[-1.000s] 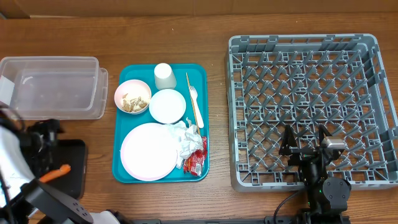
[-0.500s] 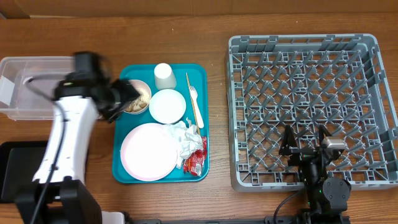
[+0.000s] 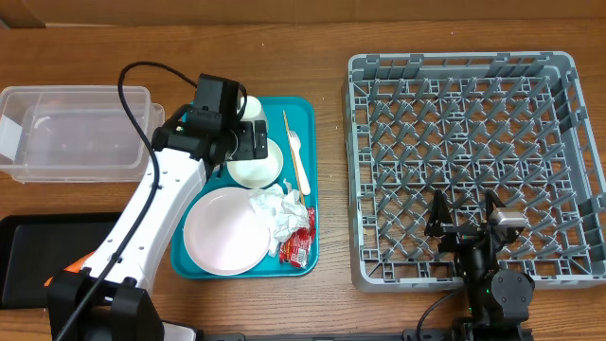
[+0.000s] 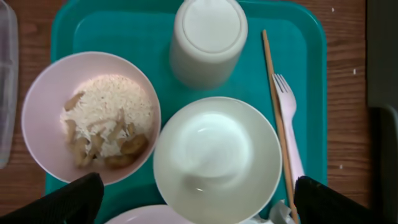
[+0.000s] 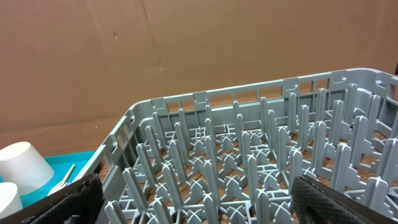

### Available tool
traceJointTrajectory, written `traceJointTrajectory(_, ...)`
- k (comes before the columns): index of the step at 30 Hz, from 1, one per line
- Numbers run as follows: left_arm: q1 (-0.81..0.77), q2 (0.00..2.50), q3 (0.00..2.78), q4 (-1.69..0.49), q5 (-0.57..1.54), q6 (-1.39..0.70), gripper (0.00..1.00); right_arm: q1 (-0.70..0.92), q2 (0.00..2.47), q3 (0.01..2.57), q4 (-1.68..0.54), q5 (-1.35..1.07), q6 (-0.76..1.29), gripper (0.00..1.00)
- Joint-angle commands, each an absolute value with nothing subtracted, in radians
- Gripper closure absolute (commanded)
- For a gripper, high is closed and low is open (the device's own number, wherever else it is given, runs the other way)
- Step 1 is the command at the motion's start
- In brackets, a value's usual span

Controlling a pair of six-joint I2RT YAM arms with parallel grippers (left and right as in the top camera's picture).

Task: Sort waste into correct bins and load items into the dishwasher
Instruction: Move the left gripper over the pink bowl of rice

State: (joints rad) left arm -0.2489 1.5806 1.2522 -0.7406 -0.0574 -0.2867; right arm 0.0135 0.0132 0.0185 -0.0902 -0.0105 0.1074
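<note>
My left gripper [image 3: 241, 142] [image 4: 199, 208] hangs open above the teal tray [image 3: 308, 180], with nothing between its fingers. Below it are a pink bowl of rice scraps [image 4: 90, 118], a small white bowl [image 4: 217, 158] and an upturned white cup [image 4: 208, 40]. A wooden stick [image 4: 272, 87] and a white fork [image 4: 289, 124] lie to their right. A large pink plate [image 3: 227, 230], crumpled napkins [image 3: 281, 210] and a red wrapper [image 3: 299, 244] fill the tray's near half. My right gripper [image 3: 466, 220] [image 5: 199, 208] stands open over the near part of the grey dishwasher rack [image 3: 473, 161] [image 5: 249, 155].
A clear plastic tub [image 3: 76, 133] stands at the far left. The black tray [image 3: 38, 256] lies in front of it, with an orange bit [image 3: 52, 279] beside my left arm. Brown cardboard rises behind the rack in the right wrist view.
My left arm swung from the black tray at the left up and right to above the bowls, and its jaws spread wider. The right arm has not moved.
</note>
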Motion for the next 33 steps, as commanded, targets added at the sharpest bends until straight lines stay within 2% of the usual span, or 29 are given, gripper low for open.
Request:
traceJointTrajectory(1,-0.218,1.643,1.265,-0.731,-0.126,-0.191,0.0,0.01,0.009,0.008,-0.084,-0.001,0.105,0.0)
traceJointTrajectory(9,-0.208,1.706,1.265,-0.76,-0.15,-0.077,0.0,0.01,0.009,0.008,-0.084,-0.001,0.105,0.0)
traceJointTrajectory(13,-0.206,1.706,1.265,-0.785,-0.273,-0.134,0.0,0.01,0.009,0.008,-0.084,-0.001,0.105,0.0)
traceJointTrajectory(15,-0.206,1.705,1.265,-0.788,-0.29,-0.165,0.06,0.01,0.009,0.008,-0.084,-0.001,0.105,0.0)
traceJointTrajectory(16,-0.206,1.703,1.265,-0.788,-0.262,-0.159,0.06,0.01,0.009,0.008,-0.084,-0.001,0.105,0.0)
traceJointTrajectory(19,-0.21,1.689,1.265,-0.805,-0.181,-0.101,0.02,0.01,0.009,0.008,-0.084,-0.001,0.105,0.0)
traceJointTrajectory(21,-0.212,1.668,1.265,-0.844,-0.259,-0.018,0.08,0.01,0.009,0.008,-0.084,-0.001,0.105,0.0)
traceJointTrajectory(23,-0.201,1.666,1.265,-0.828,-0.302,-0.012,0.04,0.01,0.009,0.008,-0.084,-0.001,0.105,0.0)
traceJointTrajectory(27,-0.175,1.667,1.265,-0.831,-0.143,0.137,0.03,0.01,0.009,0.008,-0.084,-0.001,0.105,0.0)
traceJointTrajectory(33,-0.173,1.667,1.245,-0.811,-0.14,0.213,0.0,0.01,0.009,0.008,-0.084,-0.001,0.105,0.0)
